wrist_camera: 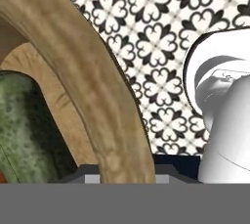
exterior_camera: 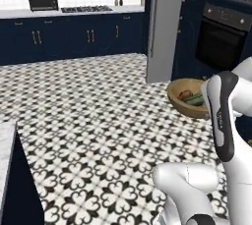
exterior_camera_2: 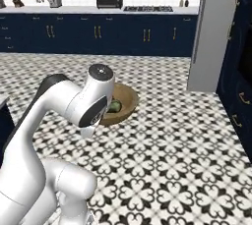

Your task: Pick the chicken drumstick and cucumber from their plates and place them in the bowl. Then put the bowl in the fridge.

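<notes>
The light-brown wooden bowl point(exterior_camera: 183, 102) hangs above the patterned floor, part hidden by my forearm. In it lie the reddish-brown chicken drumstick point(exterior_camera: 185, 94) and the dark green cucumber point(exterior_camera: 196, 100). From the right base view the bowl point(exterior_camera_2: 127, 102) shows behind my wrist, with the cucumber point(exterior_camera_2: 114, 106) inside. In the hand view my gripper point(wrist_camera: 124, 171) is shut on the bowl's rim point(wrist_camera: 93, 81), one fingertip on each side; the cucumber point(wrist_camera: 24, 125) lies just inside. The grey fridge point(exterior_camera: 165, 25) point(exterior_camera_2: 214, 32) stands ahead, door open. The plates are out of view.
A black wall oven point(exterior_camera: 224, 37) sits in navy cabinets right of the fridge. Navy base cabinets point(exterior_camera_2: 98, 35) with a white counter line the back wall. A marble counter corner point(exterior_camera: 5, 145) juts in at the left. Open patterned floor point(exterior_camera_2: 177, 135) lies between me and the fridge.
</notes>
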Available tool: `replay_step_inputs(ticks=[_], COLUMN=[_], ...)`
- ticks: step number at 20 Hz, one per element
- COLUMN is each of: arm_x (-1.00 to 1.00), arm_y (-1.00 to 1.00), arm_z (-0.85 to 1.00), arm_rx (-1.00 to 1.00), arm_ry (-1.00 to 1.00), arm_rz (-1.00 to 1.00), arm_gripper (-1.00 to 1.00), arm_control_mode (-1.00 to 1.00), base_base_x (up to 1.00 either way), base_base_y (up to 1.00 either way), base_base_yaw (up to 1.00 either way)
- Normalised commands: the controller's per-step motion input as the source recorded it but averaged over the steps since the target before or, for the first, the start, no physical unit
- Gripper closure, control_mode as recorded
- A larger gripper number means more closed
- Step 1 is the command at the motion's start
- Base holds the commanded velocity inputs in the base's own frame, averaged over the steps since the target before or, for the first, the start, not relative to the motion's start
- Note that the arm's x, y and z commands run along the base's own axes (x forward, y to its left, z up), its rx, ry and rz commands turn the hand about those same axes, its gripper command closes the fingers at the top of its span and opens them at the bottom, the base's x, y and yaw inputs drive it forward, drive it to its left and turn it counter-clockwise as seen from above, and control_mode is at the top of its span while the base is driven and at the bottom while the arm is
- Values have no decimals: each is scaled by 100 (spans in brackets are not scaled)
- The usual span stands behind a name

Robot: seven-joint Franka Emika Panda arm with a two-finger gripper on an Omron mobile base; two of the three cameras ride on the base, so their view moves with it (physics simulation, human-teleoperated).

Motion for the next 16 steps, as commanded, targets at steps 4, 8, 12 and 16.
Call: replay_step_inputs(ticks=[4, 8, 12, 16], arm_x=[0, 0, 0, 0], arm_y=[0, 0, 0, 0], arm_z=[0, 0, 0, 0], arm_rx=[0, 0, 0, 0], arm_ry=[0, 0, 0, 0], arm_rz=[0, 0, 0, 0], arm_gripper=[100, 100, 100, 100], arm_control_mode=[100, 100, 100, 100], base_base_x=[100, 100, 100, 100], base_base_y=[-54, -52, -54, -12], base_base_yaw=[46, 43, 10, -13])
